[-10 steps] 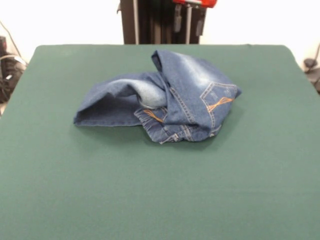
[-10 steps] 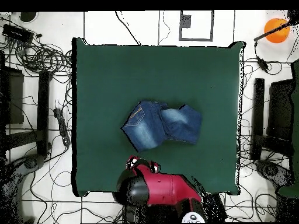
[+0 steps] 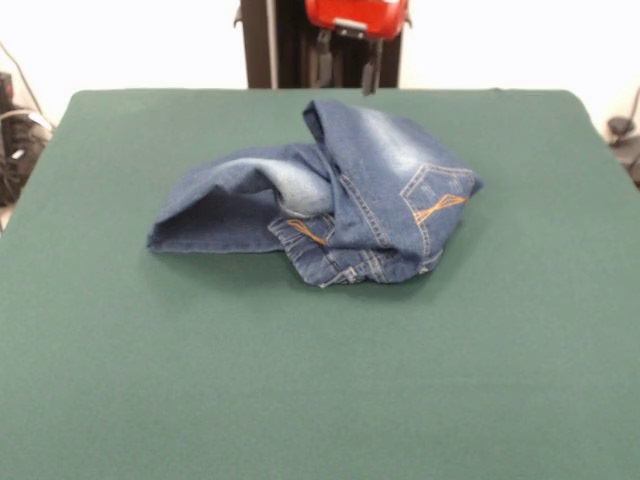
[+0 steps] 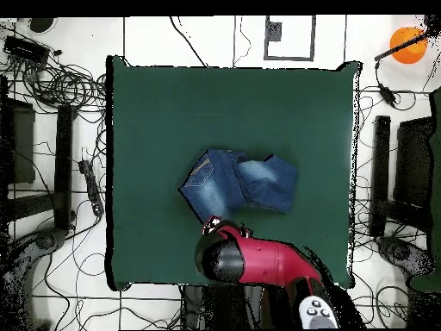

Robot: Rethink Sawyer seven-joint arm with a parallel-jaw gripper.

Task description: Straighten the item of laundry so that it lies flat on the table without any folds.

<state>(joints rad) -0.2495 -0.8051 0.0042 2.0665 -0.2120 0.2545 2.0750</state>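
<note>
One crumpled blue denim jeans (image 3: 320,195) on green felt table (image 3: 320,380); gripper (image 3: 346,72) jaws apart, empty; pinch your top fold, pull outward.

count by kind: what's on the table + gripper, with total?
Crumpled blue denim jeans with orange stitching: 1
Dark green felt-covered table: 1
Red and black gripper hanging above the table's far edge, behind the jeans: 1
Total: 3

Dark green worktop (image 3: 120,380) (image 4: 155,112) is occupied near its centre only by crumpled, folded-over jeans (image 3: 330,195) (image 4: 241,183).
</note>
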